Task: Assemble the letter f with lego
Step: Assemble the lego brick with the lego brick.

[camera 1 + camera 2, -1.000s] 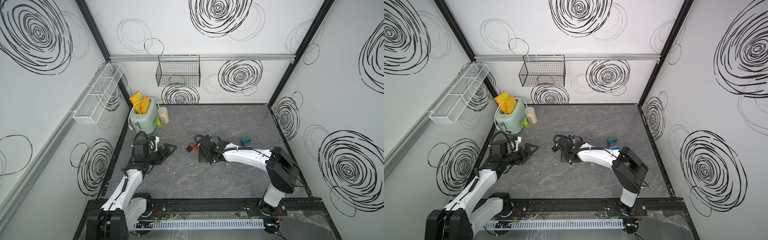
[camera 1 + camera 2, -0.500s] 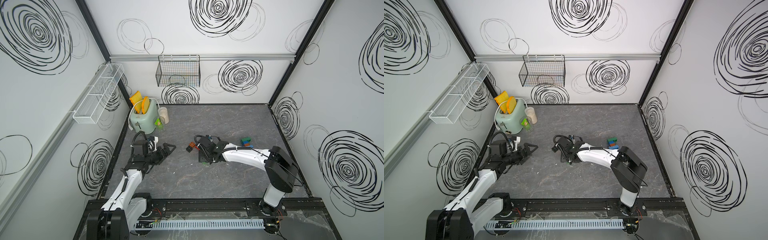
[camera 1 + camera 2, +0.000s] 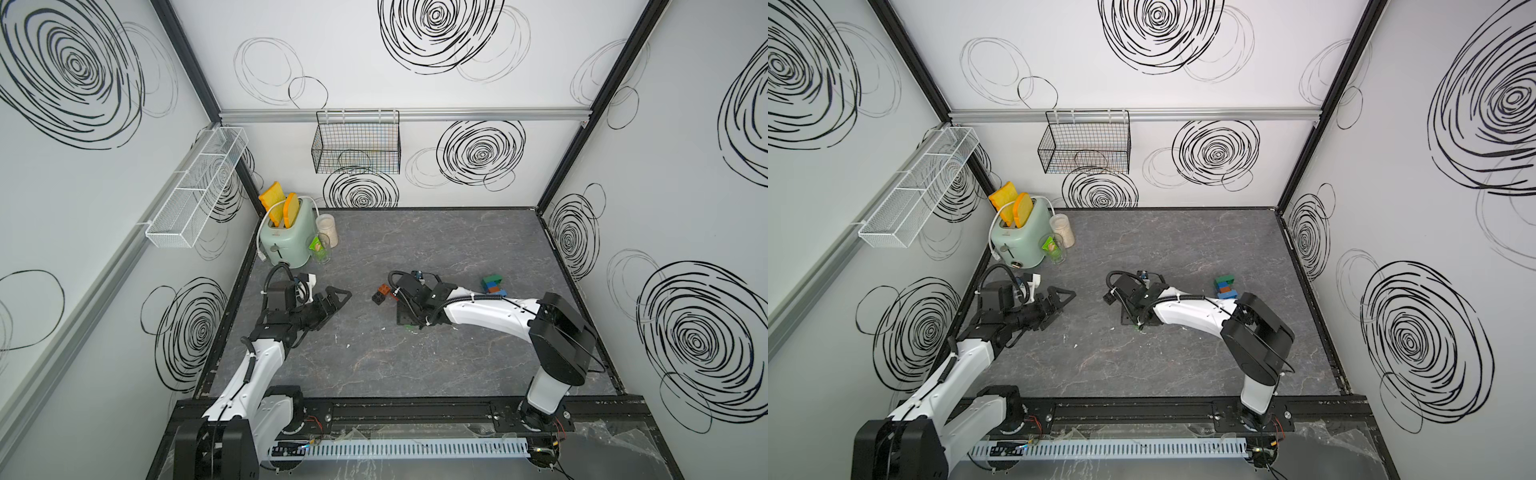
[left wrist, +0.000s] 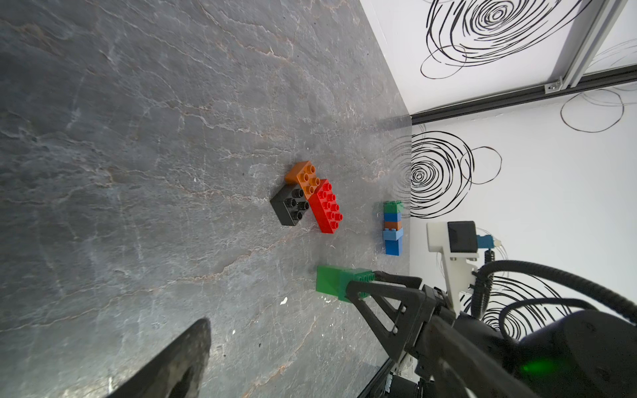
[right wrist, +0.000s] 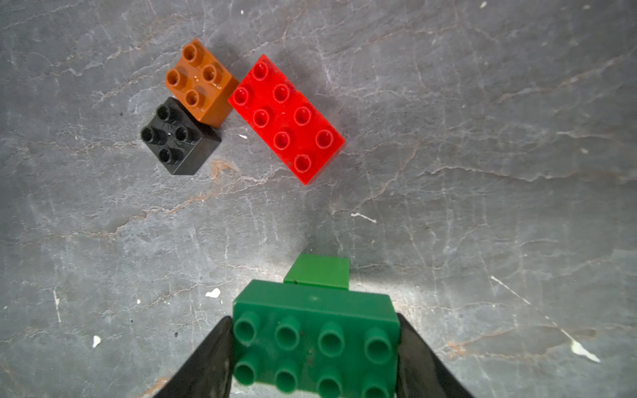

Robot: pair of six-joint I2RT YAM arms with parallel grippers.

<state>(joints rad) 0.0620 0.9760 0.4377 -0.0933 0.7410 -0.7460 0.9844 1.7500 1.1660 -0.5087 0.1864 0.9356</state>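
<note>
The right claw (image 5: 315, 348) was clenched on a dark green oblong brick (image 5: 313, 303), with a lighter green brick (image 5: 319, 272) under it, close to the grey table (image 5: 482, 172). Near them lay a red brick (image 5: 286, 119) touching an orange one (image 5: 200, 81), which touched a black one (image 5: 179, 136). A coloured stack (image 3: 492, 284) stood well apart. The left claw (image 3: 334, 305) was released and held nothing
</note>
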